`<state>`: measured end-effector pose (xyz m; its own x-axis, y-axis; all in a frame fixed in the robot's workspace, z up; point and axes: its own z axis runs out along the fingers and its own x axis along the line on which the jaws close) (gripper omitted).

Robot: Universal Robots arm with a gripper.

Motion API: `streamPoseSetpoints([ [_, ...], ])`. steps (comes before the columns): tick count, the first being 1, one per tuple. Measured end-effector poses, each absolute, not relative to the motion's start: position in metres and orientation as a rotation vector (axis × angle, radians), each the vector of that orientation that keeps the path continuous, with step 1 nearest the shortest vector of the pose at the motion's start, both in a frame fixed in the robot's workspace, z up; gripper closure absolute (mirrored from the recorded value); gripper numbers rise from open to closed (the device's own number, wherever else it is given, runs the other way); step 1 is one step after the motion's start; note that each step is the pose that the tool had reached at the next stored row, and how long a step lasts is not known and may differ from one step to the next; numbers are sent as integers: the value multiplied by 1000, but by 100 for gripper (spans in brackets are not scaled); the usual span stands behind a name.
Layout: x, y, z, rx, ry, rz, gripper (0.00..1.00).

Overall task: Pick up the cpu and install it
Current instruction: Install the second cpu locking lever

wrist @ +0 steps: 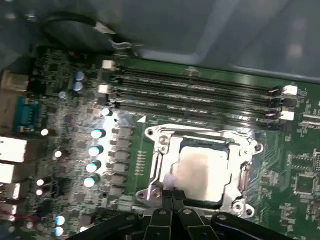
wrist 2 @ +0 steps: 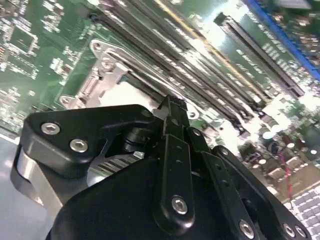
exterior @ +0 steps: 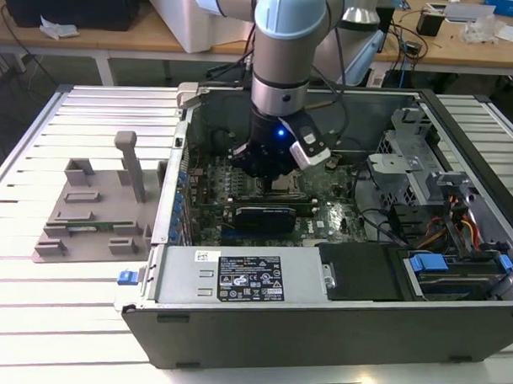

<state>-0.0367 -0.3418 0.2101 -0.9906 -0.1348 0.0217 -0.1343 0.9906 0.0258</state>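
1. Arm reached down inside the open computer case [exterior: 319, 321] on the table [exterior: 66, 320]; gripper [exterior: 270, 171] sat low over the motherboard [exterior: 323, 220].
2. In the first wrist view the cpu [wrist: 202, 170] lay flat in the socket frame [wrist: 160, 145], silvery top up.
3. Gripper [wrist: 172, 197] fingertips were pressed together at the socket's near edge, just beside the cpu, gripping nothing.
4. Second wrist view: gripper [wrist 2: 172, 107] clenched, tip over the socket frame [wrist 2: 107, 75].
5. Memory slots [wrist: 200, 95] ran beside the socket.

Wooden desks [exterior: 119, 37] stand behind the slatted white table [exterior: 33, 319], cluttered with cables.
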Motion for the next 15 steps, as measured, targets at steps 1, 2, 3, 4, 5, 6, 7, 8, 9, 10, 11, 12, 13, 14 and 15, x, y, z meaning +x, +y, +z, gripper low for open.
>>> streamPoseSetpoints([
  [1, -34, -340, 210, 210, -3108, -33, 89],
  [2, -31, -337, 209, 210, -3105, -30, 89],
  [3, -29, -334, 208, 210, -3102, -27, 89],
  [4, -25, -330, 208, 209, -3098, -23, 89],
  [5, -22, -326, 208, 209, -3096, -19, 89],
  [6, -22, -322, 208, 208, -3096, -10, 89],
  [7, -21, -316, 208, 208, -3095, 19, 89],
  [8, -20, -311, 209, 208, -3094, 31, 89],
  [9, -19, -310, 214, 208, -3094, 31, 89],
  [10, -19, -309, 223, 208, -3094, 31, 89],
  [11, -19, -309, 227, 207, -3094, 31, 89],
  [12, -19, -309, 231, 207, -3094, 31, 89],
  [13, -19, -309, 237, 207, -3094, 31, 89],
  [14, -19, -309, 243, 208, -3094, 31, 89],
  [15, -19, -309, 251, 208, -3094, 31, 89],
])
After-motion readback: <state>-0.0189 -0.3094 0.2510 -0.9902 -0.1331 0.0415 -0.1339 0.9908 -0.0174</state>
